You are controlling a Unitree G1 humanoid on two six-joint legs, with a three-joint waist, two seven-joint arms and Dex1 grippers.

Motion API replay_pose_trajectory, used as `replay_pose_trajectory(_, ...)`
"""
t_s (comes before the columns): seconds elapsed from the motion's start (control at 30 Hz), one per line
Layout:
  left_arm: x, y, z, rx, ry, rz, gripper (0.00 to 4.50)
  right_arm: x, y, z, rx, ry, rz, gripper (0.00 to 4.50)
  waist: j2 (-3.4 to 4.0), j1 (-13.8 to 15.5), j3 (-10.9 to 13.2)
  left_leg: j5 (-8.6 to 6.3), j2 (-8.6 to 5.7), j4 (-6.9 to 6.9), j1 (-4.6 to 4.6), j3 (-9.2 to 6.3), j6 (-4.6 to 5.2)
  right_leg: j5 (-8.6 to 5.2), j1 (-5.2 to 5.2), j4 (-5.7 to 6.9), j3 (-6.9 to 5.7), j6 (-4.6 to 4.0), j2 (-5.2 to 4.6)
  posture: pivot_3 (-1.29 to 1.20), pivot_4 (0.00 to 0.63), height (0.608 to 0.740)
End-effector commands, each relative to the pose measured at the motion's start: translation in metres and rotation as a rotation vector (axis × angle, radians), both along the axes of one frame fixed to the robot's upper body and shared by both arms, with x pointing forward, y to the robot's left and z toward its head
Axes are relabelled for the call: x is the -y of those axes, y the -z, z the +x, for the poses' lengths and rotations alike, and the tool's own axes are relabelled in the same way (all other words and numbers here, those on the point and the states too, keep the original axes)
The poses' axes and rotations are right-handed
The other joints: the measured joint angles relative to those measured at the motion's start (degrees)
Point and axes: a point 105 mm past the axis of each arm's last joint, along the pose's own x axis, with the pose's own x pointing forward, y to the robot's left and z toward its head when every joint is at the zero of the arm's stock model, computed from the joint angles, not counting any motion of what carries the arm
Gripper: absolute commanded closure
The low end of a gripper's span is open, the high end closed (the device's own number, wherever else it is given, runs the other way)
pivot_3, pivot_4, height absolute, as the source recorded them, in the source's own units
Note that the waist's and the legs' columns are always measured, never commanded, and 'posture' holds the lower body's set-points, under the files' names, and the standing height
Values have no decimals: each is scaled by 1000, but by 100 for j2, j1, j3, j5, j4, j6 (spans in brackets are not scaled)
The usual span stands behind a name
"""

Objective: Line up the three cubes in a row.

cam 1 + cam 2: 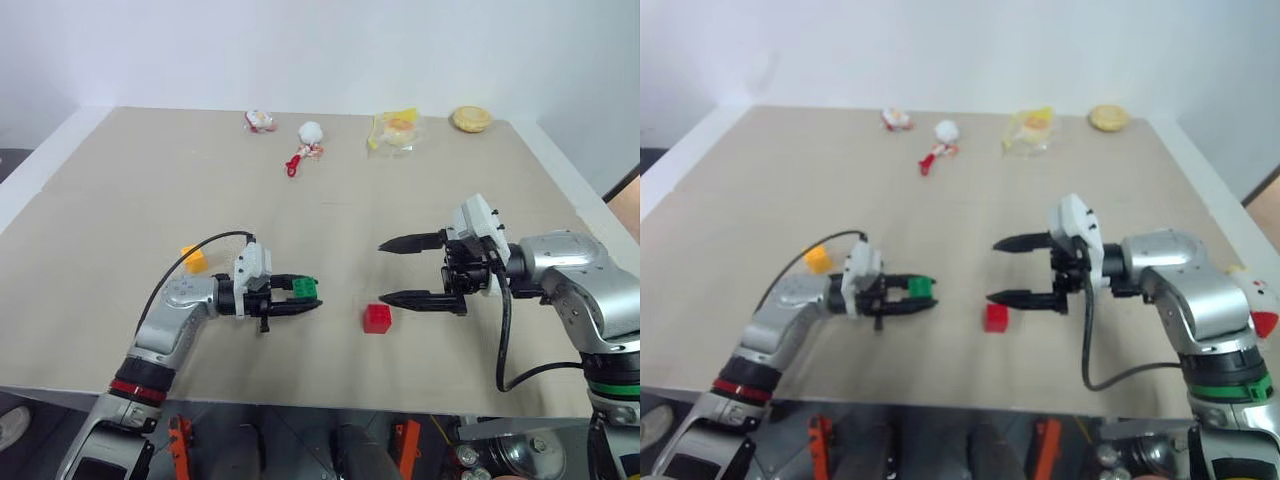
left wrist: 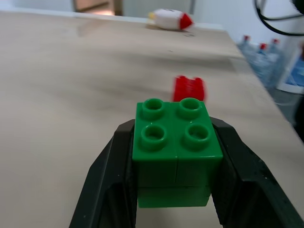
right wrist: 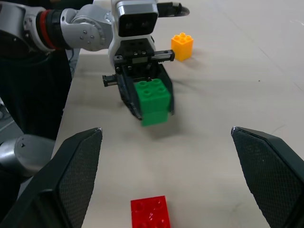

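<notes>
Cubes, three: green (image 1: 304, 288) clamped in left jaws (image 1: 300, 297); red (image 1: 377, 318), yellow-orange (image 1: 194, 259) on table (right jaws (image 1: 402, 270) spread wide).

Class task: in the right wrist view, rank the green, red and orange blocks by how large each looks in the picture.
1. Green block, held in the left pincer.
2. Red block, nearly as large, so the order is unsure; it lies nearest the camera.
3. Orange block, plainly smallest and farthest.

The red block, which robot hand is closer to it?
Right. The open right gripper hovers just beside the red block; the left gripper, clamping the green block, sits farther off on its other side.
</notes>
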Motion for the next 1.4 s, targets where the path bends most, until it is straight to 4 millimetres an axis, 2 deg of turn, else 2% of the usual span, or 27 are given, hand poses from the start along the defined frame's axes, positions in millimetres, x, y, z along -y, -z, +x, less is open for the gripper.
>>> replay_pose_trajectory(0.03,11,-3,-2,48,62,8,3145,1,-8,-9,38,-7,-7,0,0,2,0,0,0,1,-2,1,0,1,-1,0,0,1,-1,0,150,740)
replay_pose_trajectory(0.2,21,6,-4,49,98,33,3145,2,-7,-11,35,9,-14,0,0,-3,0,0,-1,-6,-4,-1,0,-2,-6,0,0,4,1,0,150,740)
replay_pose_trajectory(0.37,23,16,-2,37,94,68,3145,3,-7,-12,36,16,-16,0,0,-3,0,-1,2,-11,-3,-4,1,-2,-8,0,0,4,7,0,150,740)
replay_pose_trajectory(0.87,25,22,4,29,77,103,3145,4,-6,-11,31,22,-21,0,0,0,0,-1,1,-7,-4,-3,1,-1,-6,0,0,5,5,0,150,740)
replay_pose_trajectory(0.9,25,21,4,29,77,102,2139,4,-6,-11,30,23,-21,0,0,-1,0,-1,1,-7,-4,-3,1,-1,-6,0,1,5,4,0,150,740)
replay_pose_trajectory(1.1,27,18,3,28,84,86,141,5,-6,-10,27,27,-21,0,0,0,0,-1,1,-8,-4,-3,1,0,-6,1,0,8,5,0,150,740)
replay_pose_trajectory(1.23,27,9,1,27,94,49,66,5,-6,-10,28,25,-18,0,0,0,0,-1,1,-8,-4,-3,1,0,-6,0,0,7,5,0,150,740)
replay_pose_trajectory(1.3,25,-7,2,19,75,-21,66,5,-7,-10,29,24,-13,0,-1,-1,1,-1,1,-8,-4,-4,1,-1,-6,1,0,6,5,0,150,740)
replay_pose_trajectory(1.4,17,-43,12,-11,-54,-206,66,4,-13,-12,42,26,21,0,-1,-1,1,-1,2,-7,-6,-4,1,4,-6,1,0,15,5,0,150,740)
